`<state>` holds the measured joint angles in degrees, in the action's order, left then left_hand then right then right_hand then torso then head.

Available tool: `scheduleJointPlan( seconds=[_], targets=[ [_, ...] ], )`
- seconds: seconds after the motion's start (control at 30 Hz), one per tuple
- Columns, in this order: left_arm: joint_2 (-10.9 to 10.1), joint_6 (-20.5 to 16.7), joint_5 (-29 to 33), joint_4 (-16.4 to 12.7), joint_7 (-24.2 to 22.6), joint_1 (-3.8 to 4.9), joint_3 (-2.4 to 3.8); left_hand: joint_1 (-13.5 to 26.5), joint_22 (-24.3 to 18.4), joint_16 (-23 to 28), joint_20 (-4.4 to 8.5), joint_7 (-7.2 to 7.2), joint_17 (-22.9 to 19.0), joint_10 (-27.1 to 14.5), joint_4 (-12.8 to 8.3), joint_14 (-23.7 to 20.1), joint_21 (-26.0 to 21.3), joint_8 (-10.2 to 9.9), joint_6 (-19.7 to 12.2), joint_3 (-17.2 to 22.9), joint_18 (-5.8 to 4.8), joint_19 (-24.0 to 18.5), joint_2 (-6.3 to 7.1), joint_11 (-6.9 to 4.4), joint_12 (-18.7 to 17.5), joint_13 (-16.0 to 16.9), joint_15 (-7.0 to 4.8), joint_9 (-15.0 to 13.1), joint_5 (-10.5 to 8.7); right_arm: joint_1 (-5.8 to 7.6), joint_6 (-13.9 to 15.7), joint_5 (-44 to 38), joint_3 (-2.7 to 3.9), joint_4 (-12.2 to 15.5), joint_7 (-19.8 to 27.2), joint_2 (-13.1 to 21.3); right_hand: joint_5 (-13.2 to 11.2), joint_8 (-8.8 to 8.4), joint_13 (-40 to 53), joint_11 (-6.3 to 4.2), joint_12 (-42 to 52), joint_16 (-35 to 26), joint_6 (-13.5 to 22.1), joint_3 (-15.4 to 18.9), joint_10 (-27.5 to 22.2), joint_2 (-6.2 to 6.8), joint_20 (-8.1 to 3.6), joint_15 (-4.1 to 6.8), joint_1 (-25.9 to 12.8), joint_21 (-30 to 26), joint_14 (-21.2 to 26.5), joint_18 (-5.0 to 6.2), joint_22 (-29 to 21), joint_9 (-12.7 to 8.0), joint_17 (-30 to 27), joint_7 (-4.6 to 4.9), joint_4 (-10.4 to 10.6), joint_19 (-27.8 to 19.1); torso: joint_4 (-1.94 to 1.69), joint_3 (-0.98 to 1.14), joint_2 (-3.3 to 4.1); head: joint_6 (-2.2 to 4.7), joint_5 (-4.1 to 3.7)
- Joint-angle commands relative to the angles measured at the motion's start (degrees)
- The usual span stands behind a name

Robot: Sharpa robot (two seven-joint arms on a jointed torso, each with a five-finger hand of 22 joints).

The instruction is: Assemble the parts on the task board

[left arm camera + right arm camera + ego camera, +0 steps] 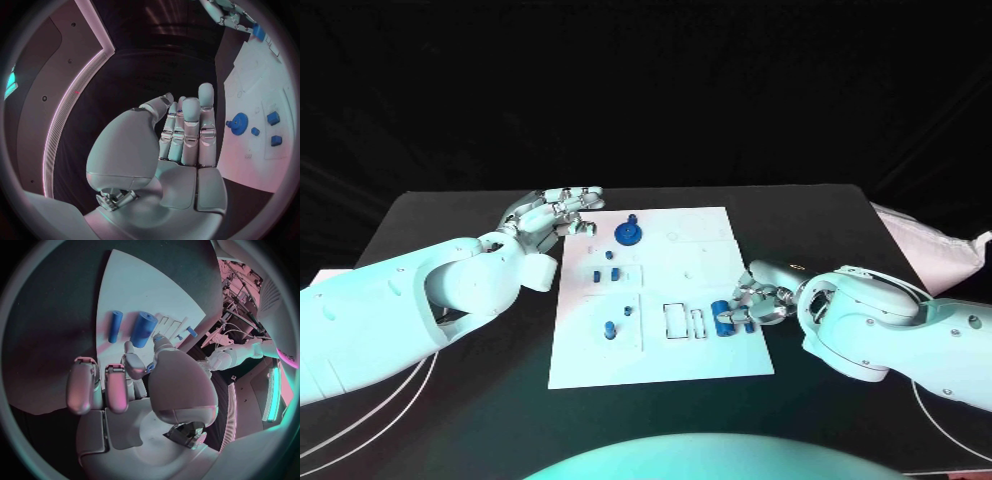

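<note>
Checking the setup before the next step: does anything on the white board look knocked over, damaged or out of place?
Nothing stands out. The task board lies flat on the table, and the blue gear and small blue parts sit on it. Two blue cylinders lie side by side at the right hand. The left hand holds nothing.

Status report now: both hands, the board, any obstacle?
Left hand open, off the white task board's far left corner. Right hand closed beside blue cylinders at right edge. Nothing blocking.
</note>
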<state>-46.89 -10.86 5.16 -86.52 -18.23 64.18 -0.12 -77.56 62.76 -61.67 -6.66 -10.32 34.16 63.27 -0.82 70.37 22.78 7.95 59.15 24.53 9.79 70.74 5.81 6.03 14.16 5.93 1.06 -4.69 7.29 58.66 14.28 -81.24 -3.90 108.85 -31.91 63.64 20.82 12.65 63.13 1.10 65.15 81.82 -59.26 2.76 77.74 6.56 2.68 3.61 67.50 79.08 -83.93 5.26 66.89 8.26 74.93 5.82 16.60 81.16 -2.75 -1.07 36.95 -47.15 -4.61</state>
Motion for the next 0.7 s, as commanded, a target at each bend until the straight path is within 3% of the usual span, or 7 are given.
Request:
scheduleJointPlan(
  seconds=[0.03, 0.37, 0.53, 0.57, 0.7],
  targets=[
    [0.0, 0.9, -0.3, -0.1, -0.3, 0.01, 0.00, -0.2, -0.1, 0.2, -0.02, 0.03, -0.1, -0.4, 0.0, -0.2, -0.3, 0.2, -0.5, -0.3, 0.58, 0.4, -0.14, -0.06, 0.1, 0.1, 0.02, 0.1, 0.22, -0.39, -1.6, -1.5, 0.00, -0.4, -1.0, -0.7, -0.4, 0.31, 0.1, -0.18, 0.1, 0.2, 0.3, 0.3, -0.4, -0.27, 0.03, -0.35, -0.1, 0.4, -3.9, -0.83, 0.0, 0.1, 2.6, -0.21, 0.0, 0.3, 0.02, 0.04, 0.04, -0.08, 0.01],
    [0.0, 0.9, -0.3, 0.0, -0.2, 0.01, -0.05, -0.2, -0.1, 0.2, -0.04, 0.00, -0.1, -0.5, 0.0, -0.3, -0.4, 0.3, -0.6, -0.3, 0.57, 0.4, -0.16, -0.03, 0.2, 0.1, 0.05, 0.1, 0.22, -1.43, -2.3, -2.7, 0.00, -1.7, -1.2, -2.6, 0.2, 1.19, 1.4, -0.31, 0.5, 0.4, 0.4, 0.8, -0.1, -1.83, -0.03, -0.26, 3.1, 0.5, -3.9, -0.86, 0.3, 0.7, 2.9, -0.33, -0.7, 0.4, -0.01, 0.02, 0.02, -0.24, 0.10],
    [-0.1, 1.0, -0.3, 0.0, -0.2, 0.01, -0.06, -0.2, -0.1, 0.2, -0.04, 0.00, -0.1, -0.5, 0.0, -0.3, -0.4, 0.3, -0.6, -0.3, 0.57, 0.4, -0.16, -0.03, 0.2, 0.1, 0.05, 0.1, 0.22, -1.63, -2.6, -2.8, 0.00, -2.3, -1.4, -3.0, 4.2, 1.88, 2.0, -0.45, 0.5, 0.5, 0.1, 0.2, -0.1, -3.48, -0.14, -0.14, 6.2, 0.5, -3.9, -0.87, 0.4, 1.2, 3.0, -0.42, -1.8, 0.4, 0.00, -0.03, -0.02, -0.33, 0.12],
    [-0.1, 1.0, -0.3, 0.0, -0.1, 0.01, -0.06, -0.2, -0.1, 0.2, -0.04, 0.00, -0.1, -0.5, 0.0, -0.3, -0.4, 0.3, -0.6, -0.3, 0.57, 0.4, -0.16, -0.03, 0.2, 0.1, 0.05, 0.1, 0.22, -1.67, -2.3, -2.8, 0.00, -2.4, -1.4, -3.1, 4.6, 2.13, 2.2, -0.59, 0.5, 0.6, -0.2, -0.3, 0.0, -4.30, -0.20, -0.03, 7.3, 0.6, -4.0, -0.89, 0.6, 1.4, 3.1, -0.57, -2.2, 0.4, 0.00, -0.03, -0.03, -0.34, 0.13],
    [-0.1, 1.0, -0.3, -0.1, -0.1, 0.01, -0.07, -0.2, -0.1, 0.2, -0.04, 0.00, -0.1, -0.5, 0.0, -0.3, -0.4, 0.3, -0.6, -0.3, 0.57, 0.4, -0.16, -0.03, 0.2, 0.1, 0.05, 0.1, 0.22, -1.71, 0.0, -2.5, 0.01, -2.4, -1.6, -3.0, 0.9, 2.43, 2.5, -0.89, 0.3, 0.7, -0.4, -2.3, 0.1, -6.59, -0.45, 0.26, 10.2, 0.7, -4.0, -0.91, 0.8, 1.8, 3.3, -0.86, -3.6, 0.5, 0.04, -0.02, -0.02, -0.31, 0.12]
  ],
)
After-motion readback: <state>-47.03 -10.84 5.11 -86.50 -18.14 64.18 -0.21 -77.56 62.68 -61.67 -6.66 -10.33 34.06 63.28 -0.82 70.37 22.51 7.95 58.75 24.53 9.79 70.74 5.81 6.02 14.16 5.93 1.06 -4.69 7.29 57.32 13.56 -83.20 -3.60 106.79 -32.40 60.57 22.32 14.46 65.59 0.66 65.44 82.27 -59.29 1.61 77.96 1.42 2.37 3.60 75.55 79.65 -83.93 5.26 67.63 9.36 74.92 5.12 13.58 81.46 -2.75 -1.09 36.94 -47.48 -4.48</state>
